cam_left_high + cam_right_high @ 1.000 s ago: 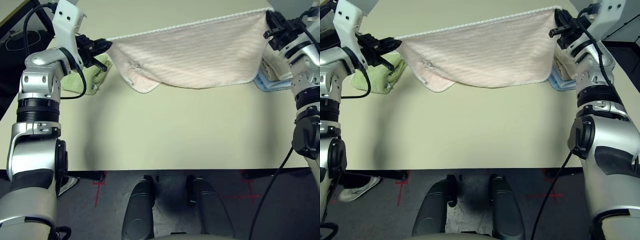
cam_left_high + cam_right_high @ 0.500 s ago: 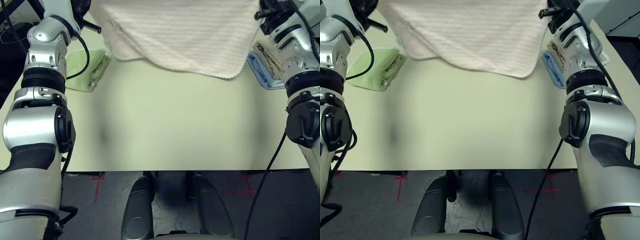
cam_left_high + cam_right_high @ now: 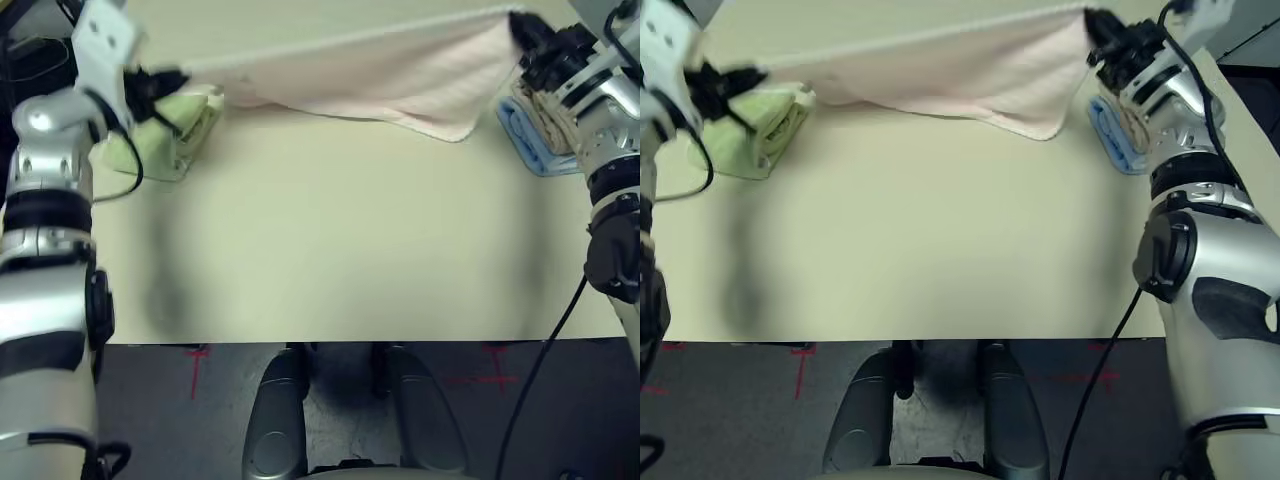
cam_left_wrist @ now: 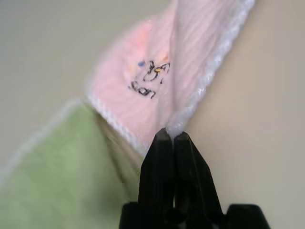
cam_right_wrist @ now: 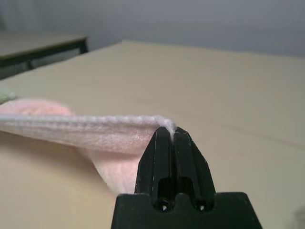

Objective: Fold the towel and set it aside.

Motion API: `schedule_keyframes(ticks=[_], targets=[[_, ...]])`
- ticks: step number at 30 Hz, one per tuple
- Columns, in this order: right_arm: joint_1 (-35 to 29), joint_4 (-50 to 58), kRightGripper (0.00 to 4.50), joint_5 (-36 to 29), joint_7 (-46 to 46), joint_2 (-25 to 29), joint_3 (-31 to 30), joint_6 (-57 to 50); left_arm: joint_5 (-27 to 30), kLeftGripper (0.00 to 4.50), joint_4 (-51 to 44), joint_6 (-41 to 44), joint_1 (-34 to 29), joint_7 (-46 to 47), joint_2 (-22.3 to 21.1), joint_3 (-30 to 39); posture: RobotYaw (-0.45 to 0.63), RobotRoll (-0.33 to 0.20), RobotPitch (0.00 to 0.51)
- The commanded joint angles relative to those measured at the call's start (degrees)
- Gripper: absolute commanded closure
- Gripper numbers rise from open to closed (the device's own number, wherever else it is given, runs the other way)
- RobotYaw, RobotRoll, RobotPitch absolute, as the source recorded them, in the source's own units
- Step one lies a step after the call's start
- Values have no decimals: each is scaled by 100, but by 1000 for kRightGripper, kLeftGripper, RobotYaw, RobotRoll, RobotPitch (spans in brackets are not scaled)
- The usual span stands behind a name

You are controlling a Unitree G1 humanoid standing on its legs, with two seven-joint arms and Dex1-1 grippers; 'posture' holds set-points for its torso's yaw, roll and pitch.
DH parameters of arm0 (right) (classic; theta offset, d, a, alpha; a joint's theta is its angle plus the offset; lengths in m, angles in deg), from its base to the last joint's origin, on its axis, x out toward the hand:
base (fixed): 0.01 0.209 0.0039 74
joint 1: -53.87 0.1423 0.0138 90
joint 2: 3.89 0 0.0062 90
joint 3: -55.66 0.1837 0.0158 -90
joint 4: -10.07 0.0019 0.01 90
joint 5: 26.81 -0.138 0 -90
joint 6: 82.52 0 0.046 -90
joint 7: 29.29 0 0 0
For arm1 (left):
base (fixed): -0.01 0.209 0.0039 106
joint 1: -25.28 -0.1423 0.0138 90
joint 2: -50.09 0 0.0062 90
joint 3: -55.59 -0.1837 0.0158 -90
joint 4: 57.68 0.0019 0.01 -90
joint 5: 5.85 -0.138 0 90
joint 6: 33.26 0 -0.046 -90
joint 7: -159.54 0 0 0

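Towel stretched out for the fold.
Left fingers (image 4: 172, 138) and right fingers (image 5: 172, 136) each clamp a corner of the towel (image 3: 400, 75); next, lay it flat on the bench (image 3: 340, 240).

A broad, pale cream surface (image 3: 330, 230) takes up most of the scene, smooth and matte, with soft shadows along its left part. Its near edge runs straight across; below it lies a dark grey floor (image 3: 560, 400) marked with thin red crosses (image 3: 196, 362) on the left and right. Beyond the far end stands a plain grey wall (image 5: 200, 21). To the far left, a second tabletop (image 5: 38, 43) with a dark edge sits apart. Light is even and diffuse.
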Motion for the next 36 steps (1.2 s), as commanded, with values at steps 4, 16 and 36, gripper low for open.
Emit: schedule_keyframes(ticks=[4, 16, 36], targets=[[-286, 207, 4500, 136, 1204, 440, -312, -580, 466, 4454, -1332, 1336, -517, -917, -575, -1, 7, 0, 304], [-916, 636, 4500, 1041, 3420, 1118, -1727, -633, 511, 4454, -1552, 2199, -404, -2111, -1176, -403, 4, 0, 301], [-1848, 1523, 4500, 95, 3513, 1990, -3298, -475, 1205, 4454, -1852, 2711, -828, -2756, -2185, -935, 2, 0, 295]])
